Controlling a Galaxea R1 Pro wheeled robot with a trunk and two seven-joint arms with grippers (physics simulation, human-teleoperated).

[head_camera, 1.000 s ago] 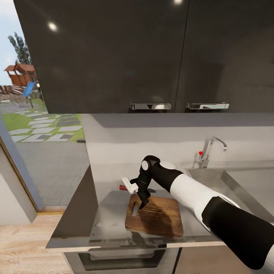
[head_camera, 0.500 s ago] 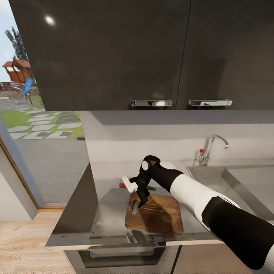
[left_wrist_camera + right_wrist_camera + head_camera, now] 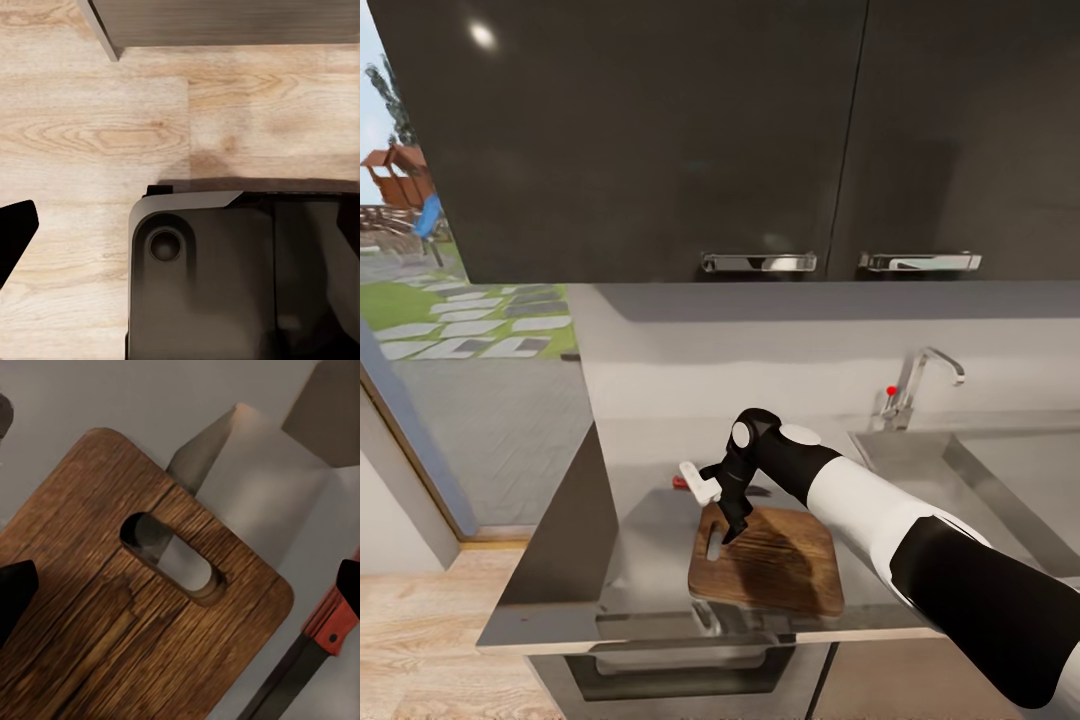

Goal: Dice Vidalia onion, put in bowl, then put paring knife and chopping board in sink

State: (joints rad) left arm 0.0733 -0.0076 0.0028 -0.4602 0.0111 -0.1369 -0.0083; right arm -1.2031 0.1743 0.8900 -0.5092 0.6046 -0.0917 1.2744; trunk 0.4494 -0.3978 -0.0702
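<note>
Right pincer, fingers apart and empty, hangs over the chopping board's slot; the paring knife beside it needs a square handle grip.

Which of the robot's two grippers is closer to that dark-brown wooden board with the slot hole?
The right. The right gripper hangs just above the dark-brown wooden chopping board, open, by its slot end. The left gripper's fingertip is over the light wooden floor, away from the board.

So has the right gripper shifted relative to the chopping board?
Only slightly. The right gripper hangs over the chopping board's slot end as before; the arm moved along with the camera.
</note>
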